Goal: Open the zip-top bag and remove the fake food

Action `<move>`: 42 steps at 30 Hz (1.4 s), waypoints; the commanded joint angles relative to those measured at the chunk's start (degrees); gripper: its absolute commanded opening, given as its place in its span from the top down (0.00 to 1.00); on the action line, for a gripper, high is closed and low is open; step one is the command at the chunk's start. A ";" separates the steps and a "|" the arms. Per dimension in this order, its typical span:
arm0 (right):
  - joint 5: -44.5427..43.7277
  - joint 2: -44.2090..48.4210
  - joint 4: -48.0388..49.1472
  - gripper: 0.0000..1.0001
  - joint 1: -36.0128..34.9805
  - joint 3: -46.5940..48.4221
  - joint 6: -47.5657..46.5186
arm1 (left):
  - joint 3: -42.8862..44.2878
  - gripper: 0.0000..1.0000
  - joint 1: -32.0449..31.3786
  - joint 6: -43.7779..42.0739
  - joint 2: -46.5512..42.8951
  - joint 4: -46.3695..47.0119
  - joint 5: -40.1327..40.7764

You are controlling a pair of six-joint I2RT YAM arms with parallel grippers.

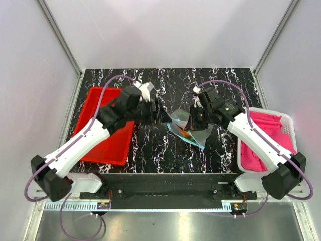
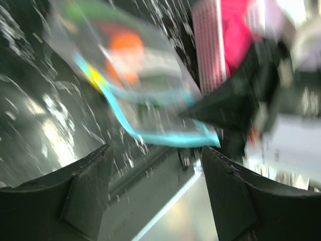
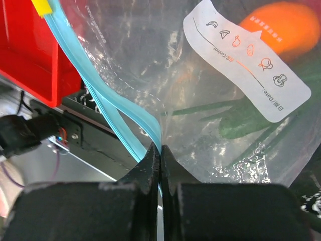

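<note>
While pinching the zip-top bag (image 3: 210, 125) with the right gripper (image 3: 159, 150), jaws pressed together on the plastic, holds it raised just beyond the fingertips. Points the left gripper (image 2: 156, 150) toward it, jaws spread and empty, with the bag just ahead rather than between them. Leaves the fake food (image 3: 286, 27) all inside, up and right of the right gripper's tips, behind the white label (image 3: 246, 55). Grips right at the teal zip strip (image 3: 100, 95); it is parted. Judged so far: grasp and opening done, removal left.
</note>
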State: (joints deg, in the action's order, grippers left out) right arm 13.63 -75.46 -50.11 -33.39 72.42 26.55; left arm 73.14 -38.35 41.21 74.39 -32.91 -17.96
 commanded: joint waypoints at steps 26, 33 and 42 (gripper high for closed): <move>-11.49 3.65 1.69 1.00 0.07 1.93 13.27 | 3.57 0.92 -0.42 -11.91 14.12 -5.40 0.73; -26.71 4.71 -5.34 1.00 0.43 6.14 12.14 | 7.46 1.00 0.20 -22.31 14.47 -12.89 4.76; -19.18 4.62 -8.16 1.00 0.43 4.91 5.72 | 8.94 1.00 0.82 -19.68 20.18 -13.40 2.41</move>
State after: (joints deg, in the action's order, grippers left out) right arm -4.91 -71.96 -53.76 -33.39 77.47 36.82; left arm 79.81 -38.94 21.06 92.09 -42.96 -15.42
